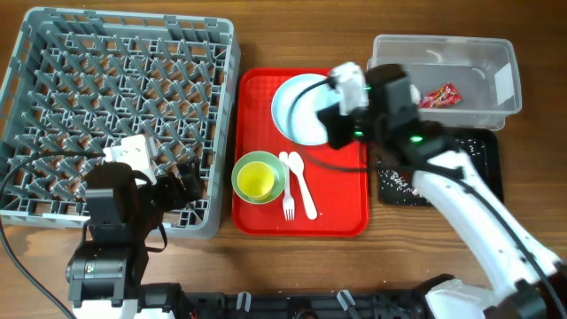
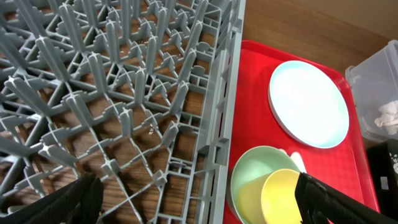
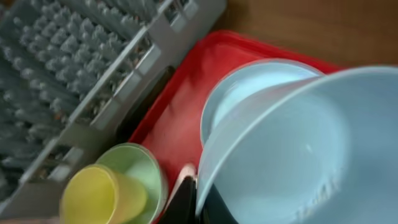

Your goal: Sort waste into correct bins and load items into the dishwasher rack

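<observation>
With right gripper (image 3: 198,200) clamped on the pale-blue bowl (image 3: 292,143) over the plate (image 1: 291,111) on the red tray (image 1: 345,208), lower it onto the plate and let go, avoiding the spread-open left gripper (image 2: 199,190).

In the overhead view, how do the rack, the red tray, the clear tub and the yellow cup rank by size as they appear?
From largest to smallest:
1. rack
2. red tray
3. clear tub
4. yellow cup
The differences are plain; no two look alike in size.
</observation>
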Controlling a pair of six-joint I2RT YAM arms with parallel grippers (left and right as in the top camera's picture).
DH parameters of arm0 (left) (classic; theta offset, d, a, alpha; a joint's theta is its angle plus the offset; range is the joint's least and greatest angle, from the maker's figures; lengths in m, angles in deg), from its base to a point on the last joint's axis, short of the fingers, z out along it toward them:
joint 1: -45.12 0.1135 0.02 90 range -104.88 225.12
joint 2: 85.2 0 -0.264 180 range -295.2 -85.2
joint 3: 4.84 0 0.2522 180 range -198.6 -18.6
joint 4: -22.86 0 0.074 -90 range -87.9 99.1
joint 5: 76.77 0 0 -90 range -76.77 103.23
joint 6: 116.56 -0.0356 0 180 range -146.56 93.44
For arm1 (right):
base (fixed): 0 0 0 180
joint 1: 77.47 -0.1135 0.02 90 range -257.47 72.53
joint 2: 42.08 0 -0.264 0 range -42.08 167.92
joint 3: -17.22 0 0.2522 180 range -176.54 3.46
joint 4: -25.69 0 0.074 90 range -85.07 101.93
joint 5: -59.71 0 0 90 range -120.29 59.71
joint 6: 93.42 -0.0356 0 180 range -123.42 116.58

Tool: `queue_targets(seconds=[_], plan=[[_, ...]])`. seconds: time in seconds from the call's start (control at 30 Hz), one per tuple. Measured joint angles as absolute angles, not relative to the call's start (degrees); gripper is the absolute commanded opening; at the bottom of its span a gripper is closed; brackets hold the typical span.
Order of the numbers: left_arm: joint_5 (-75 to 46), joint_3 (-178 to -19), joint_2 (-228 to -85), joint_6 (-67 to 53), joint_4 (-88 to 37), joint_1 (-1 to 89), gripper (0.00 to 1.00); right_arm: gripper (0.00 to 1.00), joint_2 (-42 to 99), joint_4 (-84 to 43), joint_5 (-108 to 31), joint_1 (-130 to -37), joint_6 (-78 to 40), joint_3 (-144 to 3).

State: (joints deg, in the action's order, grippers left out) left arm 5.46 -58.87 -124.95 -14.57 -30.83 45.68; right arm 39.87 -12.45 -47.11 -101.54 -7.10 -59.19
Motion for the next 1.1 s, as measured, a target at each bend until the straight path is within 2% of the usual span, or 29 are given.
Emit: queue_targets(seconds=[0.13,0.3,0.37,0.43,0.63,0.67,0.7,0.83,1.1], plan=[[5.46,-58.87,-124.95,-14.57,-30.8,45.68,1.0,0.04,48.36,-4.14,-42.12,-106.77,-3.76,-59.3],[5.46,-58.87,-124.95,-14.57,-30.87,45.68,1.0,0.06,59.5,0.45,-37.97,-107.23,-3.06,-59.33],[5.46,-58.87,-124.95,-14.57,-31.15,45.68,1.0,0.2,62.15,0.64,-36.24,-107.23,-3.08,-59.33],[5.46,-58.87,-124.95,-14.59,-31.24,45.68,1.0,0.28,62.85,0.18,-36.03,-107.23,-3.34,-59.33],[5.46,-58.87,-124.95,-14.68,-31.28,45.68,1.0,0.4,59.17,-8.17,-37.58,-107.23,-4.22,-59.39],[5.46,-58.87,-124.95,-14.72,-31.26,45.68,1.0,0.4,55.79,-10.31,-38.25,-107.23,-4.28,-59.39],[5.44,-58.87,-124.95,-14.72,-31.28,45.68,1.0,0.34,51.7,-12.12,-39.83,-107.2,-5.11,-59.68],[5.46,-58.87,-124.95,-14.72,-31.26,45.68,1.0,0.34,40.16,-15.47,-49.95,-107.34,-12.26,-61.95],[5.46,-58.87,-124.95,-14.72,-31.28,45.68,1.0,0.34,48.68,-24.82,-53.86,-116.01,-21.53,-62.32]])
